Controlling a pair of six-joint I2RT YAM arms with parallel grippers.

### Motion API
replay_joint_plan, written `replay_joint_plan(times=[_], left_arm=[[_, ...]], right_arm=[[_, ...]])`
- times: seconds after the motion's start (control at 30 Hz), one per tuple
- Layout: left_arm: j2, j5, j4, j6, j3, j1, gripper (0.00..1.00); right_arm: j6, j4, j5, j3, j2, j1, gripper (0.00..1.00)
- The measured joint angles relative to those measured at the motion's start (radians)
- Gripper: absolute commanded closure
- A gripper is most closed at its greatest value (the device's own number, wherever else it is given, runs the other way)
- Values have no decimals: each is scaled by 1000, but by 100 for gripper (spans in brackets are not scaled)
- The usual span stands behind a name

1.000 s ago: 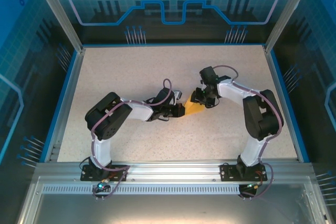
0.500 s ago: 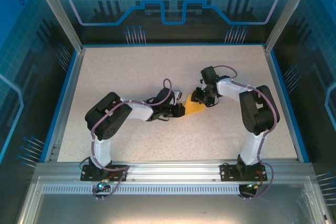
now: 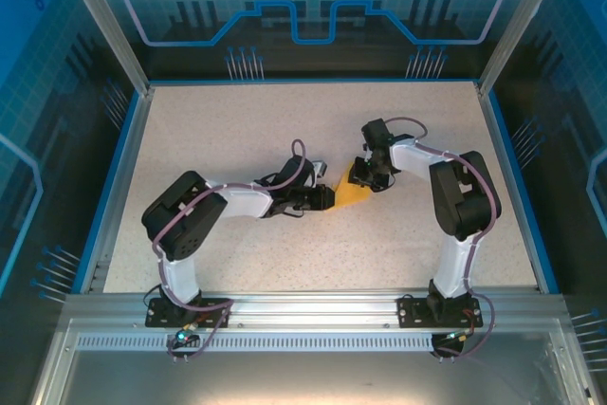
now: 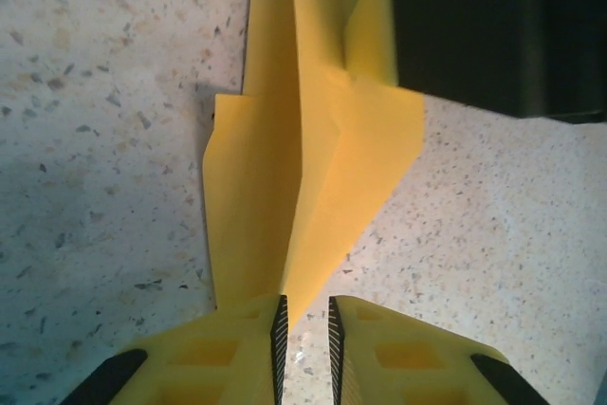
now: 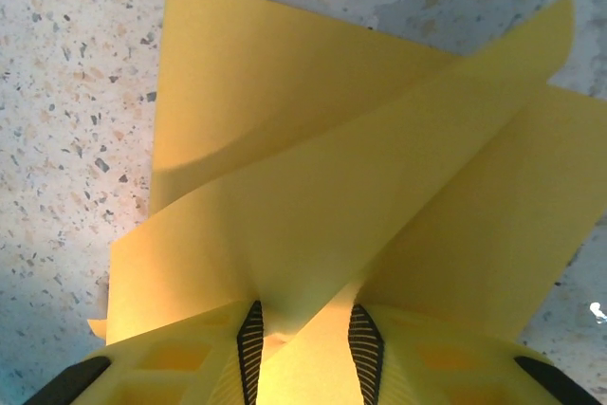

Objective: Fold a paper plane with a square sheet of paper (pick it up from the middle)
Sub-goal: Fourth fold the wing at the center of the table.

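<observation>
The orange-yellow sheet of paper [image 3: 353,194] lies partly folded at the table's middle, with raised creases and flaps, between the two grippers. In the left wrist view the paper [image 4: 303,168] narrows to a point that reaches the mouth of my left gripper [image 4: 305,329]. Its jaws stand a narrow gap apart, with bare table showing between them. In the top view the left gripper [image 3: 324,198] is at the paper's left edge. My right gripper [image 3: 363,175] is at the paper's upper right. A standing fold of paper [image 5: 332,196] runs in between the right gripper [image 5: 303,334] pads, which stand open around it.
The speckled table [image 3: 237,130] is ringed by a blue rim [image 3: 121,177] and enclosure posts. The right gripper's black body [image 4: 493,26] sits over the paper's far end in the left wrist view. Both arms reach in toward the middle.
The left gripper has stayed at the paper's left tip. The right arm's elbow has swung left, and its gripper has stayed on the paper.
</observation>
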Motion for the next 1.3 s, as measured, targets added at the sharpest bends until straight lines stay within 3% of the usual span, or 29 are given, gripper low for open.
replay_joint_plan(times=[0.37,0.77,1.3], left_arm=[[-1,-2,-2,-24,68,0,76],[139,17,-3,-33,175,0,81],[193,-8,-60,-31,211,0,89]], right_arm=[[-4,-11,4,13,12,0,62],[2,-23,3,21,18,0,63],[26,-22,5,21,18,0,62]])
